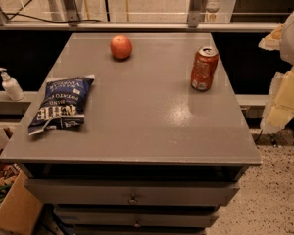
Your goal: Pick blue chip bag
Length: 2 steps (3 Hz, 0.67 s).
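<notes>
The blue chip bag (61,104) lies flat on the left side of the grey cabinet top (147,116), near its left edge. It is dark navy with large white lettering and pale sealed ends. My gripper (283,89) hangs at the far right of the view, off the cabinet's right edge and beyond the soda can. It is far from the bag and nothing shows in its grasp.
An orange-red soda can (204,68) stands upright at the right rear of the top. A red apple (121,47) sits at the rear centre. A white pump bottle (10,84) stands on a ledge to the left. Drawers (132,192) are below, and a cardboard box (14,209) is at lower left.
</notes>
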### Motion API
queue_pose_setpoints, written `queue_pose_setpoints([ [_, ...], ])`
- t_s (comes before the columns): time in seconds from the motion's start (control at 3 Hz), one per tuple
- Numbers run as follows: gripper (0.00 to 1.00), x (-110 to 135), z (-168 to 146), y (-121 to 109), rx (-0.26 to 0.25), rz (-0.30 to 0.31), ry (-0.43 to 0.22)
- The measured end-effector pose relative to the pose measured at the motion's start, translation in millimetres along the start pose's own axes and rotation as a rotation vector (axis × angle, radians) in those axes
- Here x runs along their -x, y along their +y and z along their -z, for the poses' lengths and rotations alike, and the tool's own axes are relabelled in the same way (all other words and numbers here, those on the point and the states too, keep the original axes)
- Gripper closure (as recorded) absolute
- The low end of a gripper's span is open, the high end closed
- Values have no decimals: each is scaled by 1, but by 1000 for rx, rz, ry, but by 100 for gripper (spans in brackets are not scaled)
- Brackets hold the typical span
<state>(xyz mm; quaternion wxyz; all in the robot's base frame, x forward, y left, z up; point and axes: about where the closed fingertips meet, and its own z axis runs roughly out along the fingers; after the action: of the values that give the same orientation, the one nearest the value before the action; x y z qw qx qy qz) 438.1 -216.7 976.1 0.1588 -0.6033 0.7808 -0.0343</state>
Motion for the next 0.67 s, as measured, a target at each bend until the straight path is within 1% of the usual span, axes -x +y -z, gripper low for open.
queue_pose_setpoints([
  [0.33, 0, 0, 0, 0, 0, 0, 0],
  [0.67, 0, 4, 1, 1, -27, 22, 1],
])
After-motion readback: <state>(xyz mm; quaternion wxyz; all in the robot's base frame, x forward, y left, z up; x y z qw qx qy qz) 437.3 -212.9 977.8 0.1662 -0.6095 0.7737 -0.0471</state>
